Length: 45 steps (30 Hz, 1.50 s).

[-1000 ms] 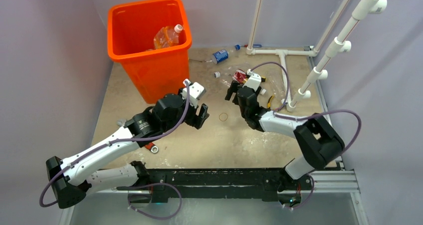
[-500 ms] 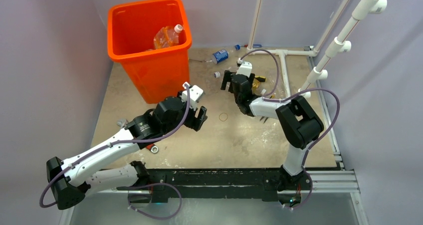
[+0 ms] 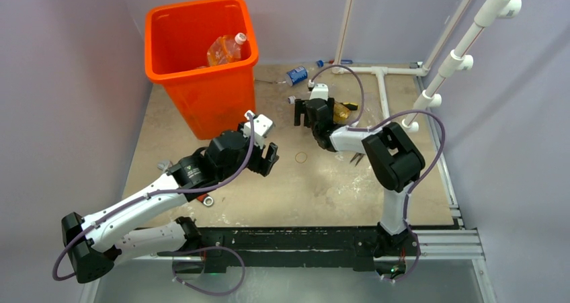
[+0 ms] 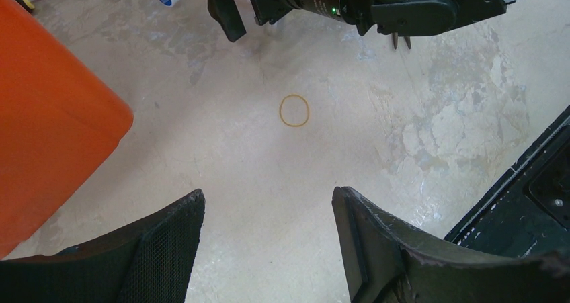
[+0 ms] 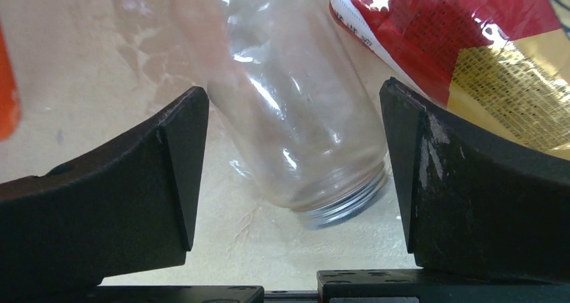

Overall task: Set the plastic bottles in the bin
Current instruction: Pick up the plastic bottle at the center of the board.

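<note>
- Here, right gripper: jaws apart, straddling a clear bottle beside a red-and-gold wrapper.
- Left gripper: jaws apart above open table centre.
- Bin: far-left table corner; blue-labelled bottle near far edge, print illegible.

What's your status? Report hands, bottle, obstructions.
Left hand open, empty. Right hand open, straddling clear bottle, not gripped. Red-gold wrapper close beside it.
</note>
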Motion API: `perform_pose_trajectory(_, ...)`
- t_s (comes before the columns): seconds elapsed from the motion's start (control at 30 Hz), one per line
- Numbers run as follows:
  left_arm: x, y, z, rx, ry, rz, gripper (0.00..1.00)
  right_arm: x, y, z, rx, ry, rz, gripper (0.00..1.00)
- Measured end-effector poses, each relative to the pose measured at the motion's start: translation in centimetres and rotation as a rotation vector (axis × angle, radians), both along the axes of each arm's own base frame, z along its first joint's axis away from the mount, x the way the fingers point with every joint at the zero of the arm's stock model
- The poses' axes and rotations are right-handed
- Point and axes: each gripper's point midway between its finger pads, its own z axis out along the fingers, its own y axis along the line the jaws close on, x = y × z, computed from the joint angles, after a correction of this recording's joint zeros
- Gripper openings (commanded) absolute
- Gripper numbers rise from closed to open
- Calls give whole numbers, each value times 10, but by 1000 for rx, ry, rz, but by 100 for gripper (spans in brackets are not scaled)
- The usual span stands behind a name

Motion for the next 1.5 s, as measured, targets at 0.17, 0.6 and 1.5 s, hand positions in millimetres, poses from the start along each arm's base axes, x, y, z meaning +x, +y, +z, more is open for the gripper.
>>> perform_pose_trajectory(0.17,0,0,0,-3,4,2,69,-8,-2,-24,-50,72,17,91)
perform_pose_trajectory(0.6,1,-1,-3,3,8,4,68,-28,-7,-24,-53,97,57,75)
perform_pose_trajectory(1.5,18,36,49,-242,-142,153,67,-310,92,45,95,80,849,63)
